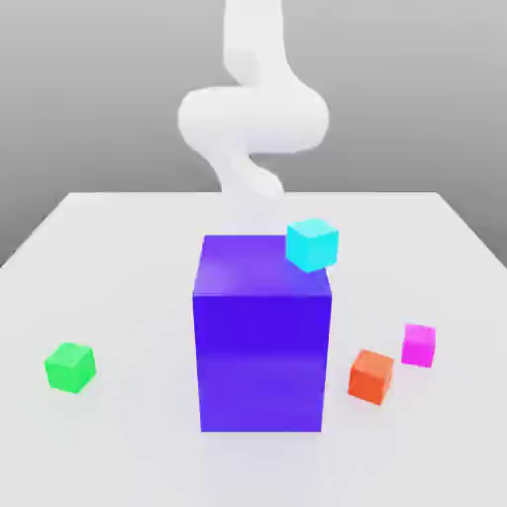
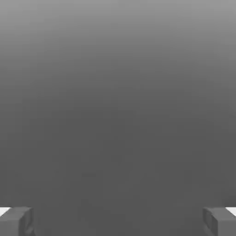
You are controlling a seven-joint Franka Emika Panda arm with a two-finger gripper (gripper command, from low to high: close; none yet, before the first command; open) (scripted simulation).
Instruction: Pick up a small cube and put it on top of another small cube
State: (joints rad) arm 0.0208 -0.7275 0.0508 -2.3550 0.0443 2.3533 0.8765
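small magenta cube (image 1: 419, 345) flat on table (image 1: 119, 257) (no long axis), beside orange cube (image 1: 371, 376)

Small magenta-pink cube (image 1: 419, 345): plain, unmarked, resting flat on the white table, upright (one face up, nothing stacked on it). Lying toward the exterior view's right, just beside the orange-red cube (image 1: 371, 375), a little behind it, apart by a narrow gap. Well to the right of the big blue-violet block (image 1: 261, 337) and far smaller.
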